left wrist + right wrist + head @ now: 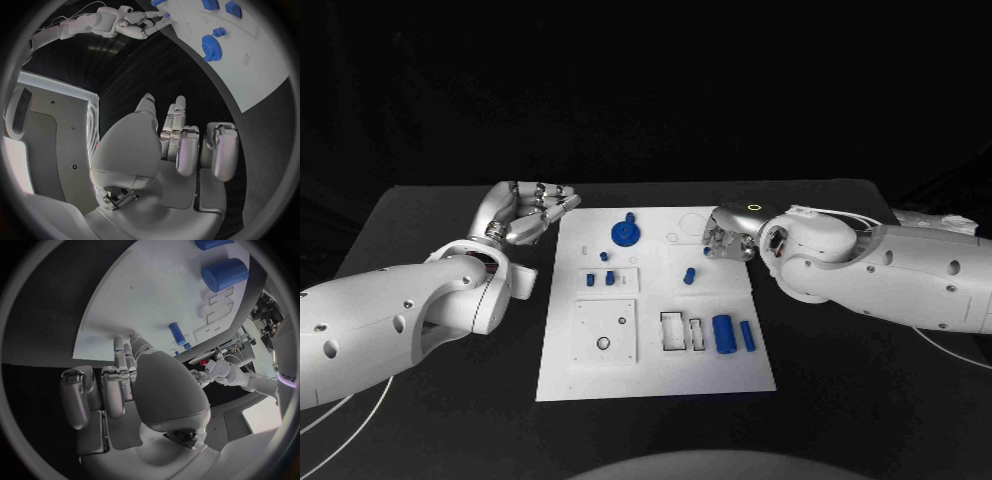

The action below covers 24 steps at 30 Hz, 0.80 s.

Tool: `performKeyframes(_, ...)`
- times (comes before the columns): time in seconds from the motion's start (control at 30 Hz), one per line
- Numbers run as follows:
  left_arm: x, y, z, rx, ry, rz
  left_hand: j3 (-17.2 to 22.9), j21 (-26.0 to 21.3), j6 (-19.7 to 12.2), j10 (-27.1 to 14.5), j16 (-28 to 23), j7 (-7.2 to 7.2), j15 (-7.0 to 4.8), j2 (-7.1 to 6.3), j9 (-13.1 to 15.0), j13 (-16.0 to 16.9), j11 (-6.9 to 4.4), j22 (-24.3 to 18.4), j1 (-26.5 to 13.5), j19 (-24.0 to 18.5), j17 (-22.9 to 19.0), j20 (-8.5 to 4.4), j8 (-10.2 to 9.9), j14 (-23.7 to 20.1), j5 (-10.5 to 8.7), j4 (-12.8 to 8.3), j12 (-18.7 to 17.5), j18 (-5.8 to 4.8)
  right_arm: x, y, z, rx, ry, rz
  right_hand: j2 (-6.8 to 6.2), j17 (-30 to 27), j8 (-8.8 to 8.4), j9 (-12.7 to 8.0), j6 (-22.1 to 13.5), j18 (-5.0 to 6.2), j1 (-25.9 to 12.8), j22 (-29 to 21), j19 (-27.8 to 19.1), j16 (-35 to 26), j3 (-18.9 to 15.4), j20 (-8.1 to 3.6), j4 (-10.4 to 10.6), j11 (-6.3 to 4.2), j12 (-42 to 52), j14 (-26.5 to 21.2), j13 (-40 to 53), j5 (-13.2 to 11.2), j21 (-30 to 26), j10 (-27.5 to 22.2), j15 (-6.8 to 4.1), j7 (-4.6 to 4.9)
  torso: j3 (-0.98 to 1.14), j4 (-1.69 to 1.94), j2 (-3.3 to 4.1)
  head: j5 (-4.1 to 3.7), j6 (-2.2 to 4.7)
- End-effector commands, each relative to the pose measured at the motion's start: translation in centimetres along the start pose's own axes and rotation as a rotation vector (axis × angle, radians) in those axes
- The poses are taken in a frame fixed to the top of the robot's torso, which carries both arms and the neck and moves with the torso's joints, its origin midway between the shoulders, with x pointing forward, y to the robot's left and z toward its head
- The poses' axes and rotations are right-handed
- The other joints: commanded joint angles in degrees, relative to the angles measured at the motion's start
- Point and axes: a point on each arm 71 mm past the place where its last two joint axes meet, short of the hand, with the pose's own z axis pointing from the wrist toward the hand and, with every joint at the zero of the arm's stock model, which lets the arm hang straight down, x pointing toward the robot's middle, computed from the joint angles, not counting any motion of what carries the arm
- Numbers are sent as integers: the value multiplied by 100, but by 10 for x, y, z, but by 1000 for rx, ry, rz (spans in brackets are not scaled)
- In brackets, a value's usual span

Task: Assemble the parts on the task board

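The board [656, 300] lies mid-tabletop [848, 400] between the two arms. The right hand [728, 236] hovers over its far right corner, fingers nearly closed, holding nothing. The nearest loose part is likely the small peg [689, 274], just toward the robot from that hand, long axis running near to far. The left hand [531, 212] sits off the board's far left edge, fingers curled, empty; the gear [627, 232] lies just to its right.
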Motion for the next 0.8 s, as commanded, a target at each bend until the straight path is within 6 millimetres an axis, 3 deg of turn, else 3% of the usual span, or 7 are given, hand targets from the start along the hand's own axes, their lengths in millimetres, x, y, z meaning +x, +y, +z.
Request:
performKeyframes(0.03,1,-1,0,8,10,-9,0,14,21,1,14,-31,-10,62,1,-2,13,1509,24,603,1509,-7,16,587,2,-20,-27,-86,9,2,-1,0,61,-14,-27,1508,31,-9,43,-39,18,1508,599,24,45,-40,-9,-17,-44,615,-3,-30,26,51,-50,-14,0,-1,0,-3,0)
performKeyframes(0.53,0,0,1,6,8,-5,-1,14,22,1,14,-32,-10,69,1,-2,12,1509,29,603,1509,-7,16,587,2,-20,-27,-86,10,4,0,-3,69,-15,-42,1508,45,-13,139,-39,89,1508,599,24,120,-92,-43,-54,-85,615,-6,-33,26,87,-100,-96,1,0,0,-12,4)
performKeyframes(0.8,-1,1,2,4,7,-4,-1,14,22,1,14,-32,-10,69,1,-2,12,1509,29,603,1509,-7,16,587,2,-20,-27,-86,10,6,-1,-9,71,-15,-115,1508,23,-27,137,-39,129,1508,599,24,138,-112,-79,-66,-98,615,-5,-33,26,105,-115,-118,-1,2,-1,-12,5)
